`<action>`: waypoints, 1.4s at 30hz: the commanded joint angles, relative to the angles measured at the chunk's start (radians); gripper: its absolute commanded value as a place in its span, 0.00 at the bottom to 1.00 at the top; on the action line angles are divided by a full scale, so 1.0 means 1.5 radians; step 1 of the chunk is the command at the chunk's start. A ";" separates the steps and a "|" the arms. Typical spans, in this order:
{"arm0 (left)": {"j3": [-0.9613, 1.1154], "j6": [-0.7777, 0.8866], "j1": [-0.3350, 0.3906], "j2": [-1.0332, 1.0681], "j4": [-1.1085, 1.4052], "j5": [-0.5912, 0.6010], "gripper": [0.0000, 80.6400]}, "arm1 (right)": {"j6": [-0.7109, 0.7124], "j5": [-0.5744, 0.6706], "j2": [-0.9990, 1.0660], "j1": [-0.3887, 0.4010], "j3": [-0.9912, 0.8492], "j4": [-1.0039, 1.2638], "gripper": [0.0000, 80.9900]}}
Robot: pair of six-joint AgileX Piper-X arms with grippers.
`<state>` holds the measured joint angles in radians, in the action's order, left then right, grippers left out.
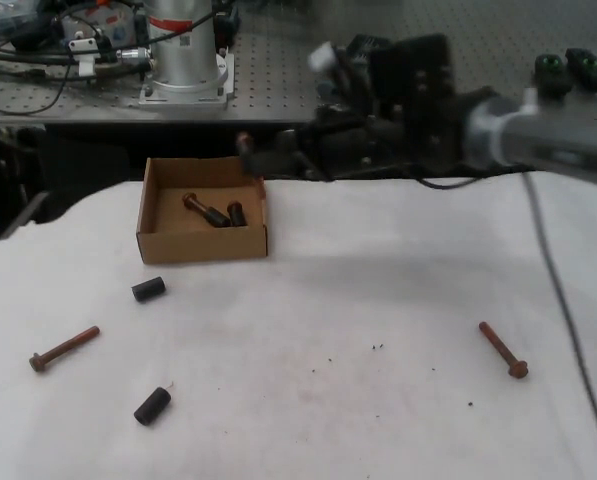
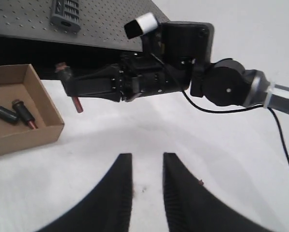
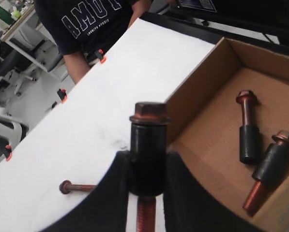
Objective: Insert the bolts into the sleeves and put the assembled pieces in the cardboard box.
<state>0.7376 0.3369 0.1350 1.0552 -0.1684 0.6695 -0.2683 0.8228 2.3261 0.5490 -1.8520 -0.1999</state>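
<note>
Right gripper: jaws clamped on a bolt-in-sleeve assembly, held just beside the rim of the cardboard box. Two assembled pieces lie inside the box. Left gripper: jaws apart, empty, above the bench. Two loose sleeves and two loose bolts lie on the bench.

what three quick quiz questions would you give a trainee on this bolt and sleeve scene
1. True or false: the right gripper is shut on an assembled piece.
2. How many boxed pieces lie in the cardboard box? A one, B two, C four.
3. Fill in: the loose sleeves on the white cloth number ___.
Key: 1 true; 2 B; 3 two.
</note>
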 commanded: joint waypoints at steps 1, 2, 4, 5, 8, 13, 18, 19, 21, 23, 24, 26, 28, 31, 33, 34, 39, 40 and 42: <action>0.003 -0.032 -0.001 -0.067 -0.059 -0.060 0.21 | -0.006 -0.002 0.043 0.015 -0.089 -0.048 0.05; 0.003 -0.035 -0.001 -0.077 -0.074 -0.060 0.21 | -0.005 -0.003 0.059 0.021 -0.114 -0.058 0.05; 0.003 -0.035 -0.001 -0.094 -0.104 -0.060 0.21 | -0.005 -0.007 0.086 0.033 -0.150 -0.066 0.05; 0.003 -0.035 -0.001 -0.103 -0.122 -0.060 0.21 | -0.008 -0.018 0.095 0.038 -0.167 -0.074 0.05; 0.003 -0.035 -0.001 -0.132 -0.178 -0.060 0.21 | -0.011 -0.046 0.118 0.051 -0.194 -0.095 0.05; 0.003 -0.035 -0.001 -0.178 -0.236 -0.060 0.21 | -0.003 -0.059 0.126 0.063 -0.197 -0.099 0.05; 0.003 -0.035 -0.001 -0.230 -0.256 -0.060 0.21 | -0.003 -0.108 0.126 0.061 -0.197 -0.099 0.05; 0.003 -0.035 -0.001 -0.241 -0.260 -0.060 0.21 | -0.005 -0.125 0.126 0.060 -0.197 -0.099 0.05; 0.003 -0.035 -0.001 -0.257 -0.269 -0.063 0.21 | -0.005 -0.148 0.126 0.061 -0.197 -0.097 0.05; 0.003 -0.035 -0.001 -0.273 -0.282 -0.082 0.21 | -0.005 -0.167 0.126 0.061 -0.197 -0.097 0.05; 0.003 -0.035 -0.001 -0.281 -0.292 -0.094 0.21 | -0.005 -0.180 0.126 0.061 -0.197 -0.097 0.05; 0.003 -0.035 -0.001 -0.295 -0.309 -0.118 0.21 | 0.001 -0.217 0.126 0.061 -0.197 -0.090 0.05; 0.003 -0.035 -0.001 -0.306 -0.327 -0.130 0.21 | 0.000 -0.251 0.126 0.061 -0.197 -0.077 0.05; 0.003 -0.035 -0.001 -0.316 -0.346 -0.130 0.21 | 0.000 -0.271 0.126 0.061 -0.197 -0.045 0.05; 0.003 -0.035 -0.001 -0.318 -0.356 -0.130 0.21 | 0.000 -0.285 0.126 0.061 -0.197 -0.042 0.05; 0.003 -0.035 -0.001 -0.318 -0.359 -0.130 0.21 | 0.000 -0.289 0.126 0.061 -0.197 -0.042 0.05; 0.003 -0.035 -0.001 -0.318 -0.360 -0.130 0.21 | 0.000 -0.249 0.127 0.059 -0.197 -0.052 0.01; 0.003 -0.035 -0.001 -0.318 -0.360 -0.129 0.21 | -0.001 -0.247 0.127 0.059 -0.197 -0.052 0.08; 0.003 -0.035 -0.001 -0.318 -0.360 -0.125 0.21 | -0.018 -0.251 0.127 0.059 -0.197 -0.052 0.28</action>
<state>0.7376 0.2958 0.1350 0.5855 -0.7148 0.4863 -0.2869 0.4324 2.5192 0.6461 -2.1283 -0.2945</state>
